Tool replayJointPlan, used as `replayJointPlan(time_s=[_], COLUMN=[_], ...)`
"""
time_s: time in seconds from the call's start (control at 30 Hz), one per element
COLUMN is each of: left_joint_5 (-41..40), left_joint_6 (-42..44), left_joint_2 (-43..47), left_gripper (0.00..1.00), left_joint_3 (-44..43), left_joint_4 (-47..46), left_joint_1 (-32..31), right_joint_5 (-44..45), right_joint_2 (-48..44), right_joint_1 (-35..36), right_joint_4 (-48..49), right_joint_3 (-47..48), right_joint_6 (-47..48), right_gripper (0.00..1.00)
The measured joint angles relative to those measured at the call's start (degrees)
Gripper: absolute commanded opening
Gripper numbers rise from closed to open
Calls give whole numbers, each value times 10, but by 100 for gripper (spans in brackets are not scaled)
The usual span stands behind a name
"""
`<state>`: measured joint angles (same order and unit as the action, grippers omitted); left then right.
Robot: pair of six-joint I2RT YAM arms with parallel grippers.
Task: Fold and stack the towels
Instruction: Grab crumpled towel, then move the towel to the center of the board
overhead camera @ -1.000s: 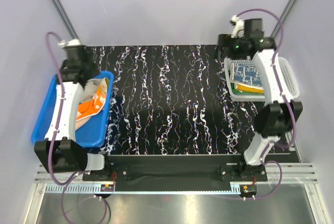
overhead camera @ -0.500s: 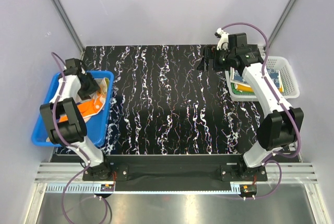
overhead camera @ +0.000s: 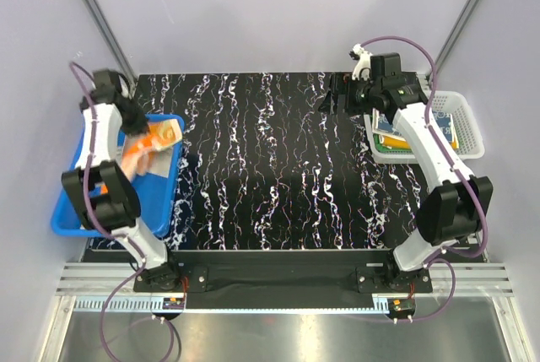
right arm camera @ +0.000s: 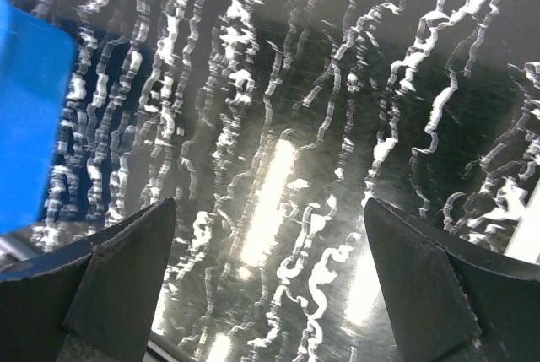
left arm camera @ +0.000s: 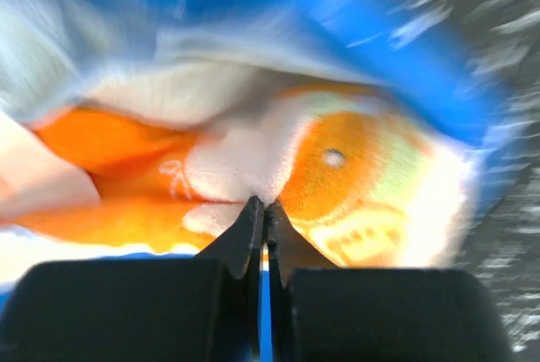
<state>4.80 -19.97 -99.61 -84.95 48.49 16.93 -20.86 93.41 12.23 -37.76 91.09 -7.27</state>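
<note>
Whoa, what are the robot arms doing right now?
The left tool is pinched shut on an orange-and-cream towel at the blue bin. The right tool hangs open and empty over the dark table, beside the white basket that holds a few folded towels.

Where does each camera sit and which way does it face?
Top external: overhead behind the bases, facing down on the black marbled table; both arms show.
Left wrist: faces into the blue plastic bin; left gripper shut on cream orange-fox towel.
Right wrist: faces across the table; open right gripper shows.
Shared: all show the bin.
</note>
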Motion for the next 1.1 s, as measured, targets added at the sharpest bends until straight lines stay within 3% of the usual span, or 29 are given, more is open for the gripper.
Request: replayJointPlan(time_s=[0.17,0.27,0.4,0.57,0.8,0.9,0.93,1.0,1.07,1.1], left_joint_5=[15,38,117,167,145,123,113,95,76,66], left_joint_6=[-9,-8,-16,-43,-119,-155,-167,-185,-196,-201], left_joint_2=[86,124,166,229,240,241,244,263,300,323], left_gripper=[0,0,0,0,4,9,11,27,49,52], left_joint_3=[-189,-309,-348,-165,292,405,426,445,444,439], left_joint_4=[7,-1,-31,-114,-245,-246,-246,-245,-249,-250], left_joint_1=[-67,-176,-292,-386,-556,-619,-635,-657,-669,-672], right_joint_5=[-36,-26,-4,30,90,96,97,97,96,94], right_joint_2=[-66,-108,-164,-233,-308,-313,-309,-290,-262,-245], right_joint_1=[0,0,1,1,1,1,1,1,1,1], right_joint_4=[52,56,66,57,-13,-33,-37,-41,-33,-23], right_joint_3=[-62,-67,-65,-65,-139,-204,-219,-248,-268,-273], right_joint_6=[-58,-96,-112,-117,-111,-109,-109,-109,-110,-112], right_gripper=[99,100,100,100,100,99,98,96,88,82])
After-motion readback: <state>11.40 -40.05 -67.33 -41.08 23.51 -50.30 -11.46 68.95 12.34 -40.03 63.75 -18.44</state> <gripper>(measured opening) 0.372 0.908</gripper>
